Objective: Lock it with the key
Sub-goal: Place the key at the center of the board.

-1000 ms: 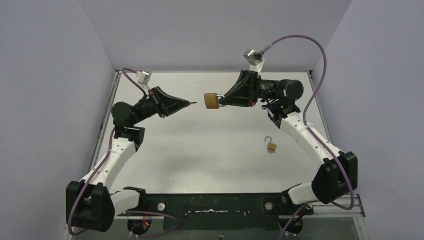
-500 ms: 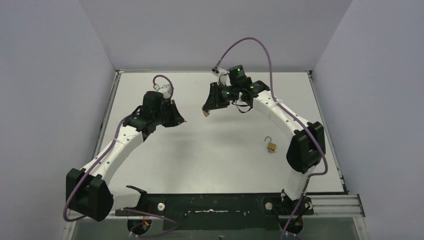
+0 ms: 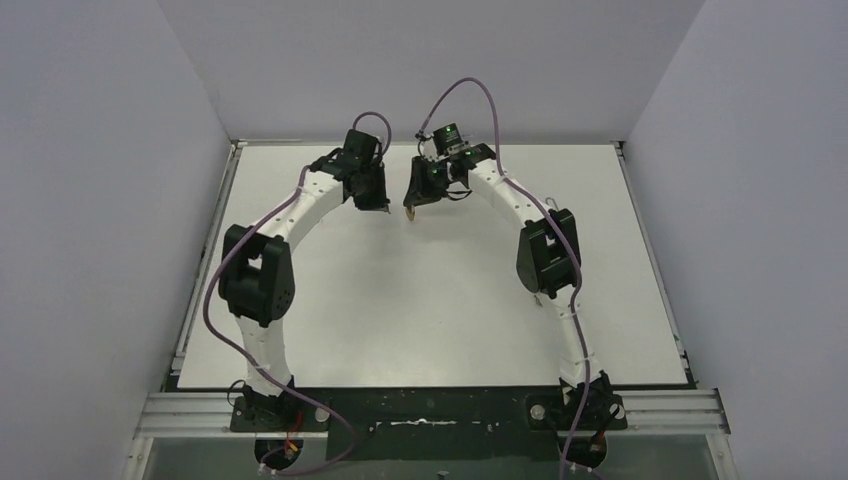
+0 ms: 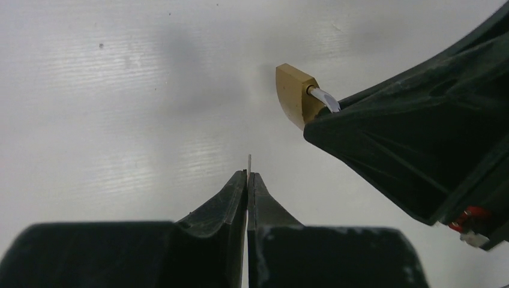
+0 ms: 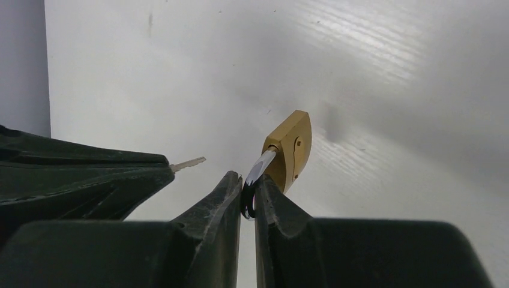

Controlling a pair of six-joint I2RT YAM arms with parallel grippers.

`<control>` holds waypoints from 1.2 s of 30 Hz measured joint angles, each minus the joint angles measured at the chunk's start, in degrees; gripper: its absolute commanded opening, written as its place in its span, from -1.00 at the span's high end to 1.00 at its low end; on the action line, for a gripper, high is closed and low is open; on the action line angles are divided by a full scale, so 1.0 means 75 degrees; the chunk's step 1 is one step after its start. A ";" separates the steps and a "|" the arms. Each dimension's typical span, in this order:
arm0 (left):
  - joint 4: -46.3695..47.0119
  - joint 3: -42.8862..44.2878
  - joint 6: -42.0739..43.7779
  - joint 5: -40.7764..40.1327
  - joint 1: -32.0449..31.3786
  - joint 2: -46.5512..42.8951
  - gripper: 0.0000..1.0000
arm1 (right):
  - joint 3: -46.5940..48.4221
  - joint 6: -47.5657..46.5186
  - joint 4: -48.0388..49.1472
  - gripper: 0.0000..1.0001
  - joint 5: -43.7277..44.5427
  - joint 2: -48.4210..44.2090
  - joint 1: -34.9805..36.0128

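Note:
My right gripper (image 3: 414, 203) is shut on the silver shackle of a brass padlock (image 3: 410, 213) and holds it above the far middle of the table. In the right wrist view the gripper (image 5: 248, 180) pinches the shackle, and the padlock body (image 5: 292, 150) sticks out beyond the tips. My left gripper (image 3: 384, 207) is shut on a thin silver key, just left of the padlock. In the left wrist view the key (image 4: 249, 162) shows edge-on past the gripper (image 4: 247, 174), with the padlock (image 4: 295, 93) up and to the right. The key (image 5: 187, 163) points at the padlock with a small gap between them.
Both arms reach far out over the white table (image 3: 400, 320), close to the back wall (image 3: 420, 70). The right arm's elbow (image 3: 545, 250) hangs over the right middle of the table. Grey side walls border the table left and right.
Both arms have stretched out toward the back of the table and drawn together. The key and padlock are now much closer. The right arm now covers the small padlock on the table.

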 measured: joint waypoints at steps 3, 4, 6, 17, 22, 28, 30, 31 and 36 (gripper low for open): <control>-0.0248 0.0828 -0.0017 -0.0003 -0.0035 0.0965 1.00 | 0.0507 0.0178 0.0003 1.00 0.0131 0.0443 -0.0157; -0.0318 0.1023 -0.0026 -0.0020 -0.0047 0.1239 1.00 | 0.0606 0.0221 0.0003 1.00 0.0169 0.0539 -0.0201; -0.0472 0.1282 -0.0038 -0.0070 -0.0087 0.1693 1.00 | 0.0726 0.0344 0.0050 1.00 0.0271 0.0726 -0.0291; -0.0562 0.1687 -0.0277 -0.0691 -0.0192 0.2588 1.00 | 0.0848 0.0918 0.0233 1.00 0.0600 0.1163 -0.0472; -0.0527 0.1871 -0.0350 -0.0976 -0.0239 0.2669 1.00 | 0.0845 0.1061 0.0300 1.00 0.0664 0.1163 -0.0469; -0.0597 0.2687 -0.0405 -0.1037 -0.0318 0.3235 1.00 | 0.0799 0.1262 0.0408 1.00 0.0714 0.1163 -0.0466; -0.0714 0.3019 -0.0408 -0.1049 -0.0344 0.3416 1.00 | 0.0793 0.1309 0.0414 0.97 0.0726 0.1163 -0.0466; -0.0790 0.3214 -0.0408 -0.1049 -0.0353 0.3526 1.00 | 0.0793 0.1332 0.0414 0.95 0.0731 0.1163 -0.0466; -0.1212 0.4045 -0.0411 -0.1046 -0.0382 0.3978 0.99 | 0.0790 0.1402 0.0414 0.95 0.0740 0.1163 -0.0466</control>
